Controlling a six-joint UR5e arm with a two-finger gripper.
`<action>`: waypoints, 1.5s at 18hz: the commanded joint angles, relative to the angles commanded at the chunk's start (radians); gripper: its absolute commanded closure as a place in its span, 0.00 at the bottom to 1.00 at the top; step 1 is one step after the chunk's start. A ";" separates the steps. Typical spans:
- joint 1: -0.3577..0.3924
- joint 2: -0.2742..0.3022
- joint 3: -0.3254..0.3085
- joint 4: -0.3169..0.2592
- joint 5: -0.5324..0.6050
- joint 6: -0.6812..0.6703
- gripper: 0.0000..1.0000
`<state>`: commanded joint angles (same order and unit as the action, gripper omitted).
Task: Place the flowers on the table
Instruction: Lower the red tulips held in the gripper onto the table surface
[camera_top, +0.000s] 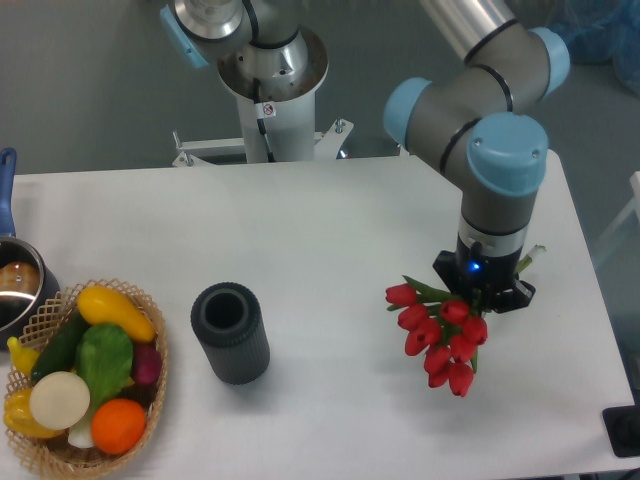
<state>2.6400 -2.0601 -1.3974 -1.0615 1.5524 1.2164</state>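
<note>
White table (330, 220) | end effector (484, 296) above flowers (440, 335) | grip unclear

The arm (480, 100) points straight down, its jaws hidden from view.

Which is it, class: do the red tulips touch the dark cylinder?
Apart. The camera view shows bare white table between the flowers and the dark cylinder.

Plain grey floor (90, 90) behind white counter (330, 210); crumpled blue plastic sheet (605, 35) at top right; even, soft lighting.
</note>
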 joint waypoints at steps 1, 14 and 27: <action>0.000 0.000 -0.003 0.000 -0.002 0.000 0.88; 0.031 -0.018 -0.025 0.000 -0.055 -0.003 0.88; 0.015 -0.054 -0.052 0.026 -0.055 -0.014 0.87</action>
<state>2.6554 -2.1138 -1.4496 -1.0355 1.4971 1.2026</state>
